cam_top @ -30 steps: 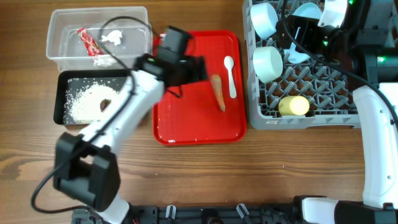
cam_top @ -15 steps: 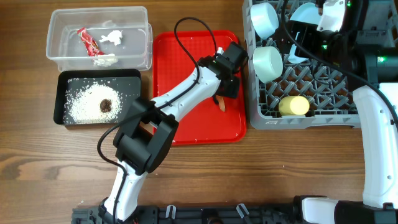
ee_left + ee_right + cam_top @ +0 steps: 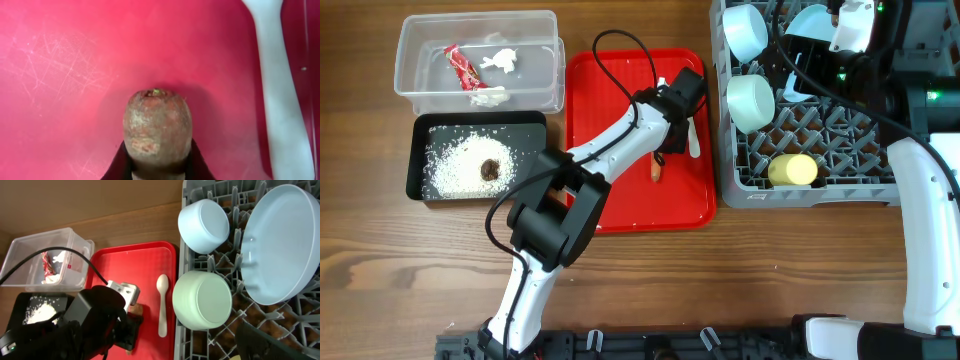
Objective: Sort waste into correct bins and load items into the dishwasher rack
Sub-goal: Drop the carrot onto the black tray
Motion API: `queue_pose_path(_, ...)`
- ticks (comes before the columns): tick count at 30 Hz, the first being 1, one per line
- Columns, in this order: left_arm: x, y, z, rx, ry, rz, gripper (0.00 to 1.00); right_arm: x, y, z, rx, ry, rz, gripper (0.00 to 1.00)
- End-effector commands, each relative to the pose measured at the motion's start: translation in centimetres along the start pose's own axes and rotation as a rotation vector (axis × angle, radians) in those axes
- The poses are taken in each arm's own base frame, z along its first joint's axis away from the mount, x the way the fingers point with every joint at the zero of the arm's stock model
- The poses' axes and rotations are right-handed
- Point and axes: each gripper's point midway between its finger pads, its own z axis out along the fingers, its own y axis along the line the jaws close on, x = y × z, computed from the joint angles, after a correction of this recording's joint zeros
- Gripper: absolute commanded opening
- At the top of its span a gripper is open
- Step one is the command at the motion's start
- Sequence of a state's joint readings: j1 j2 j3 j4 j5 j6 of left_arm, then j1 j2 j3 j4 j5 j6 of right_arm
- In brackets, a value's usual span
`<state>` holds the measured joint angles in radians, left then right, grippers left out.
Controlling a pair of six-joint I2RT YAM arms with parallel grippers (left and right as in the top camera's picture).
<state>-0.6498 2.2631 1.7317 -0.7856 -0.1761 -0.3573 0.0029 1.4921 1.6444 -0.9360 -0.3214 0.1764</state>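
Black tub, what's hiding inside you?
Inside the black tub lie white rice-like grains, with a dark brown food lump sitting on them. Anything beneath the grains is covered and cannot be seen.

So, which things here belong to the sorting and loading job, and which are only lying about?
Job: carrot piece, white spoon, clear tub, black tub, rack, plate, pale blue bowl, teal bowl, yellow cup, wrapper, tissue, rice grains, brown lump.
Only lying about: red tray, wooden table.
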Motion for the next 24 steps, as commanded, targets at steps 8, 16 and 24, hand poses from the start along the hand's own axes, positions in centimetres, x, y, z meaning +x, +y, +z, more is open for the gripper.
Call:
queue_pose_path(8,-2.1,7.2,-8.4,-0.081,-0.034,-0.177,0.04,0.1,0.9,-0.2,-0.042,0.005,0.007,1.0)
queue_pose_path(16,2.1,24.2,-16.1,-0.231,0.059,-0.747,0.04,2.8,4.6,5.0,-0.109,0.135,-0.035,1.0)
queue_pose_path(24,10.2,31.9,-8.3,-0.364,0.166,-1.207,0.04,6.4,5.1,11.3,-0.093,0.288,-0.046,1.0)
